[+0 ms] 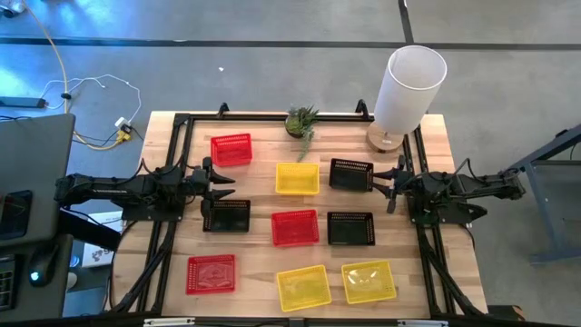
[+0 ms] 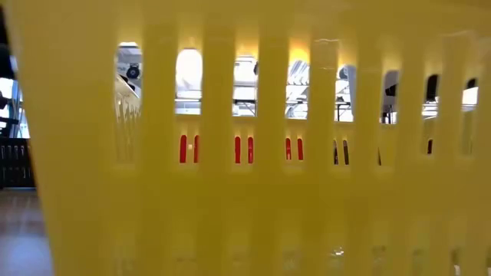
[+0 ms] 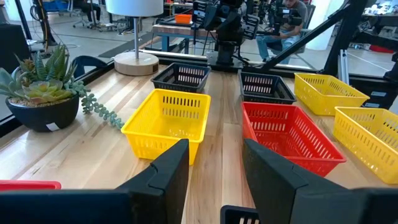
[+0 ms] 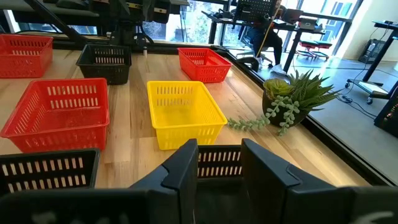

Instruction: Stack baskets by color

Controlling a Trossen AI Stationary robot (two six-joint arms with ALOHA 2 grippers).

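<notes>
Dark fingers (image 3: 168,177) of the left claw (image 3: 216,149) sit closest in the left wrist view. They are spread apart, with nothing between them. Seen from above, this claw is at the middle left of the frame and points to the right. Straight ahead of it, past a strip of bare table (image 1: 263,186), is the middle yellow basket (image 1: 298,178). The left black basket (image 1: 226,215) sits just below the claw in the frame, off to its side and not in front of it.

The right claw (image 1: 388,184) is at the middle right of the top picture and points left. Its fingers are spread too, and it holds nothing. Its tips are almost on the upper black basket (image 1: 351,173), which lies straight in front of it. That basket's long side runs left to right in the frame, so the claw faces a short end wall.

I think this matters most: each claw is close to a black basket. The lower black basket (image 1: 350,228) sits just below the upper one in the frame, so it looks like a short carry. Nothing is stacked yet.
</notes>
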